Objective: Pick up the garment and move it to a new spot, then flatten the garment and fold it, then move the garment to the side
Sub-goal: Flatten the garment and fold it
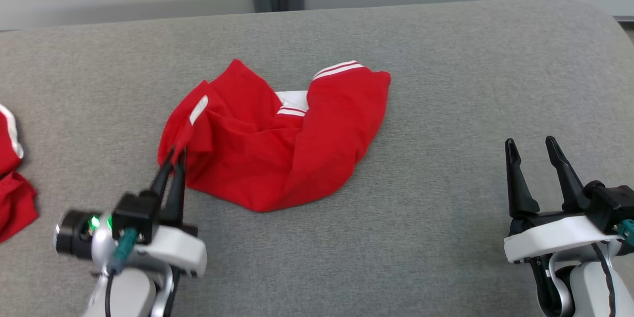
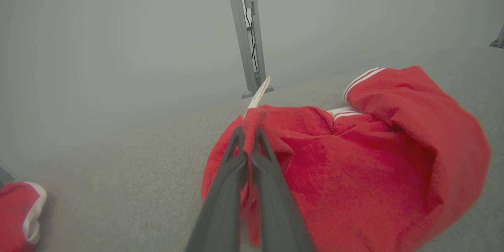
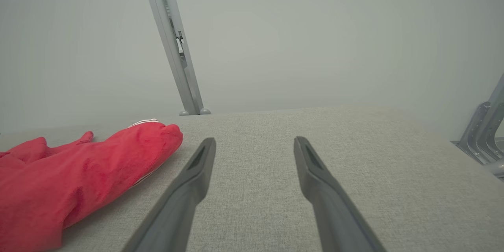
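A second red cloth (image 1: 12, 178) lies at the left edge of the grey table (image 1: 446, 84); the left gripper (image 1: 177, 154) pinches the crumpled red garment (image 1: 287, 148) at its near-left edge at mid-table. It looks soft, light, likely to sag, best gripped by a hem. The right gripper (image 1: 530, 142) stands well apart, spread wide, empty

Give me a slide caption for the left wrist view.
Left gripper shut on a fold of the crumpled red garment on the grey surface.

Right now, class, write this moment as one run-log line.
left fingers: shut on red garment edge | right fingers: open, empty, over grey surface | stage: pickup
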